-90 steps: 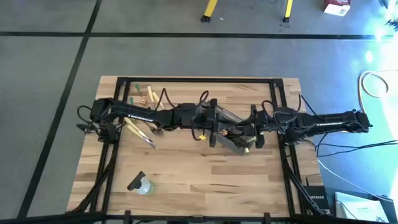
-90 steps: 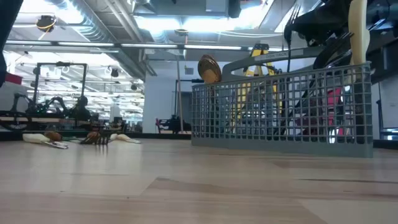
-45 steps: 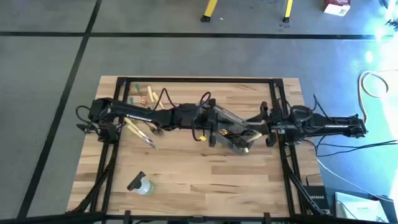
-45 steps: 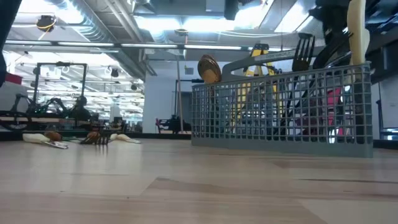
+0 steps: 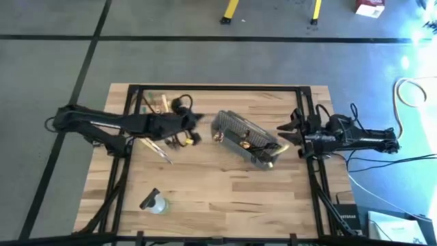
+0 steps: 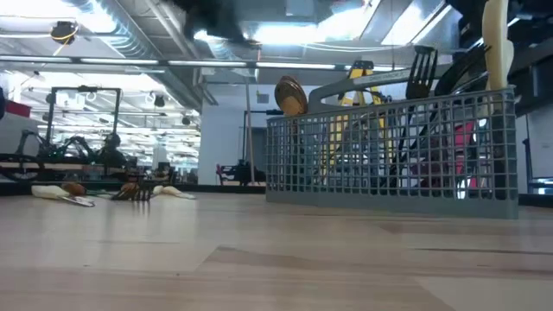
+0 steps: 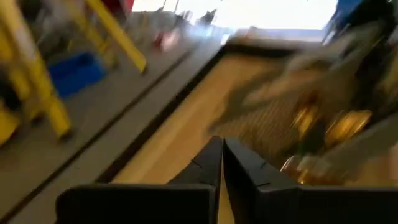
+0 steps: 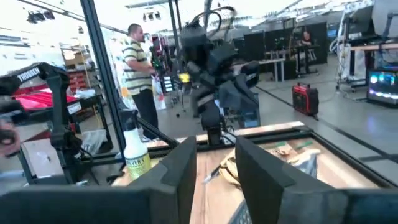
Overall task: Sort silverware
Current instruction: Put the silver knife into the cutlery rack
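Observation:
The grey wire-mesh basket (image 5: 246, 139) lies slantwise at the table's middle. Several pieces of silverware stand in it: a gold spoon (image 6: 291, 95), a black utensil (image 6: 421, 66) and a pale tan handle (image 6: 495, 43). More silverware lies on the table at the left: green and tan pieces (image 5: 154, 102) near the far edge, and tan and black ones (image 5: 156, 146) nearer. My left gripper (image 5: 196, 123) hangs shut left of the basket, with nothing between its fingers (image 7: 219, 163). My right gripper (image 5: 283, 130) stands open just right of the basket.
A small clear spray bottle (image 5: 154, 203) lies near the table's front left. A black frame (image 5: 218, 87) runs along the table's far and side edges. Bare wood lies in front of the basket. A person (image 8: 138, 68) stands in the room beyond the table.
Both grippers have drawn away from the basket. My left one has swung toward the table's left edge, and my right one has pulled back toward the right edge. Where the arms were, the low view now shows a black utensil standing in the basket.

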`<action>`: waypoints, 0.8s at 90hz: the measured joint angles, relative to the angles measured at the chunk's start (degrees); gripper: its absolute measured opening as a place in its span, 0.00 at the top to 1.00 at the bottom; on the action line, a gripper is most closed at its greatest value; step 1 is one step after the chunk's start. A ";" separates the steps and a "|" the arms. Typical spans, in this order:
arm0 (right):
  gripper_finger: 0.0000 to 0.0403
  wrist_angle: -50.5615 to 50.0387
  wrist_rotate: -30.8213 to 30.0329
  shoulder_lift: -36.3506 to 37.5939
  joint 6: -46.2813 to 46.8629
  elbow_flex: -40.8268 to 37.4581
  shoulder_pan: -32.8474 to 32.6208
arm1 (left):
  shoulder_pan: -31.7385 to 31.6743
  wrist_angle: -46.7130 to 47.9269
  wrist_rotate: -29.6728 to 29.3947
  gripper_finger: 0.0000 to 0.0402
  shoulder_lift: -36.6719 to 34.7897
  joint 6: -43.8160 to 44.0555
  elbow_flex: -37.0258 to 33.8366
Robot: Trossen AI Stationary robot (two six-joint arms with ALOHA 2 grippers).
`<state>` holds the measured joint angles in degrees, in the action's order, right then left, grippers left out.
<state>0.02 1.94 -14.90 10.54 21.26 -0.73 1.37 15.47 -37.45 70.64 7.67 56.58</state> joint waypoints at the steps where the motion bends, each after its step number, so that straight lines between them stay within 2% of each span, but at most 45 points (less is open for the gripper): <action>1: 0.77 -0.01 -0.05 -0.15 0.01 0.00 0.00 | -0.39 1.70 0.36 1.00 -0.40 0.51 0.00; 8: 0.77 -0.29 -0.26 -1.07 0.05 0.00 0.00 | -2.79 11.18 4.85 1.00 -2.18 1.06 0.02; 20: 0.77 -0.44 0.00 -2.64 0.17 0.00 0.00 | -6.60 21.26 14.37 1.00 -1.80 0.19 0.02; 24: 0.77 -0.74 0.16 -3.15 0.22 0.00 0.00 | -7.79 25.56 14.54 1.00 -1.47 -0.63 0.02; 34: 0.77 -1.74 0.19 -4.57 0.34 -0.02 0.00 | -10.97 35.34 10.58 0.99 -0.59 1.03 0.02; 44: 0.77 -1.89 0.25 -6.29 -0.20 -0.02 0.00 | -12.78 41.43 12.59 0.96 -0.53 0.97 0.02; 57: 0.77 -2.24 1.19 -8.52 -0.42 -0.02 0.00 | -12.86 48.84 16.16 0.88 -0.38 3.07 0.02; 72: 0.77 -2.32 1.25 -11.01 -1.79 -0.02 -0.02 | -12.12 52.81 22.31 0.71 0.40 3.57 -1.80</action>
<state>-2.30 3.19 -25.90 8.74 21.23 -0.75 -10.75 68.28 -15.14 71.04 11.24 54.78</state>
